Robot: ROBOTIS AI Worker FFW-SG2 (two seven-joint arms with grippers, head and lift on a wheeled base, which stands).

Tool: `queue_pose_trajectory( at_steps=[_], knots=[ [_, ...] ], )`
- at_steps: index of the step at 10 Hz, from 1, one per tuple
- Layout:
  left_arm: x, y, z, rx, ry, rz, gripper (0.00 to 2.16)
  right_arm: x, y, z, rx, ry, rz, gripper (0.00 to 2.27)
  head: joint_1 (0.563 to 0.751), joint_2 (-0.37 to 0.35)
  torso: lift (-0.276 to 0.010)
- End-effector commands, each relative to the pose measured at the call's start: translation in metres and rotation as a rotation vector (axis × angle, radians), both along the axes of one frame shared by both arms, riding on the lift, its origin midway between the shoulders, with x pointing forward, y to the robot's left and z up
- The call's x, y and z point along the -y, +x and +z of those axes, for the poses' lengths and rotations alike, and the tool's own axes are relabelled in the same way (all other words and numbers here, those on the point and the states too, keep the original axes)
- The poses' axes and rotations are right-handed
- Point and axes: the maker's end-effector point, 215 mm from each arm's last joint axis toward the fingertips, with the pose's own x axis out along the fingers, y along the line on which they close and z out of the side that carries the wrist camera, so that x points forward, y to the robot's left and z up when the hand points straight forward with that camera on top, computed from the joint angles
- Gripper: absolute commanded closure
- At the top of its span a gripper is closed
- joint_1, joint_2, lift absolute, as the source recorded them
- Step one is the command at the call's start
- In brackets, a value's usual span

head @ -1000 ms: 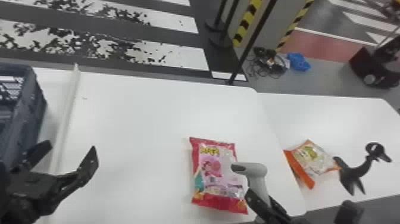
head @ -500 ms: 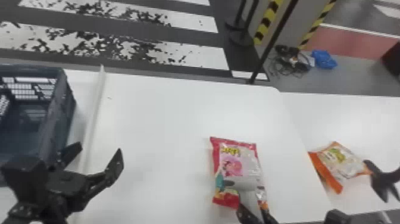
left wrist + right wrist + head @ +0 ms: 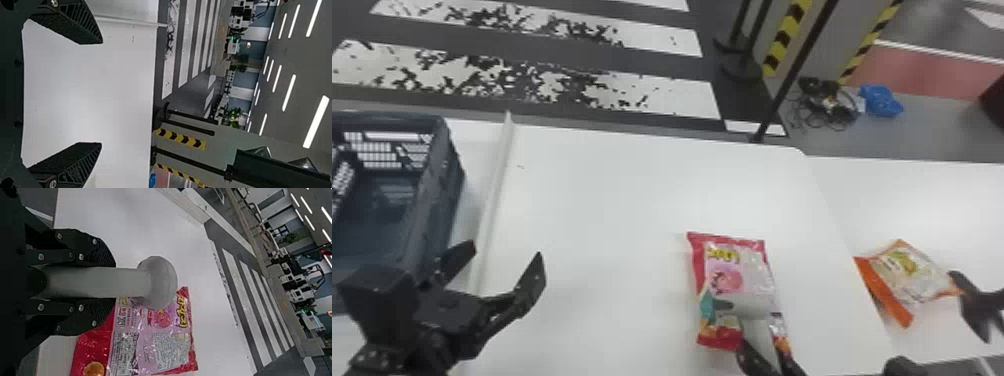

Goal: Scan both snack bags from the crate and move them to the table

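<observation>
My left gripper (image 3: 502, 256) stands open near the crate (image 3: 439, 200) at the far left; the left wrist view shows the same gripper (image 3: 101, 93) with nothing between its fingers. At the front, my right gripper (image 3: 766, 352) holds the grey scanner (image 3: 758, 327) over the lower part of the red and pink snack bag (image 3: 732, 270). In the right wrist view the right gripper (image 3: 113, 282) is shut on the scanner's handle, with its rounded head (image 3: 158, 282) above the edge of the snack bag (image 3: 152, 344). The orange snack bag (image 3: 907, 275) lies on the right-hand table.
A white strip (image 3: 494, 185) runs along the table (image 3: 612, 200) beside the crate. A black forked object (image 3: 982, 305) is beside the orange bag. Dark posts and a striped barrier (image 3: 787, 37) stand beyond the table's far edge.
The head view has turned left, bringing more of the crate into sight. The scanner has shifted left relative to the red bag, from its right edge to over its lower part.
</observation>
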Motion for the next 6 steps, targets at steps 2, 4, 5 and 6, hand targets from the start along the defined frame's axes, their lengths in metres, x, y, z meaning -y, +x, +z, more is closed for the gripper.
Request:
queue_pose_trajectory(
  at_steps=[2, 4, 5, 6],
  knots=[
    [0.001, 0.003, 0.000, 0.000, -0.002, 0.004, 0.07, 0.014, 0.007, 0.010, 0.028, 0.015, -0.036, 2.25, 0.695, -0.251, -0.087],
    [0.003, 0.004, -0.001, 0.000, -0.002, 0.002, 0.07, 0.021, 0.011, 0.010, 0.031, -0.014, -0.037, 2.25, 0.695, -0.264, -0.087],
    [0.004, 0.005, 0.000, 0.001, -0.004, 0.001, 0.07, 0.021, 0.007, -0.001, 0.012, -0.021, -0.036, 2.25, 0.695, -0.272, -0.087],
    [0.002, 0.006, -0.001, 0.001, -0.002, 0.007, 0.07, 0.019, 0.004, -0.009, -0.004, -0.019, -0.034, 2.25, 0.695, -0.280, -0.087]
  ],
)
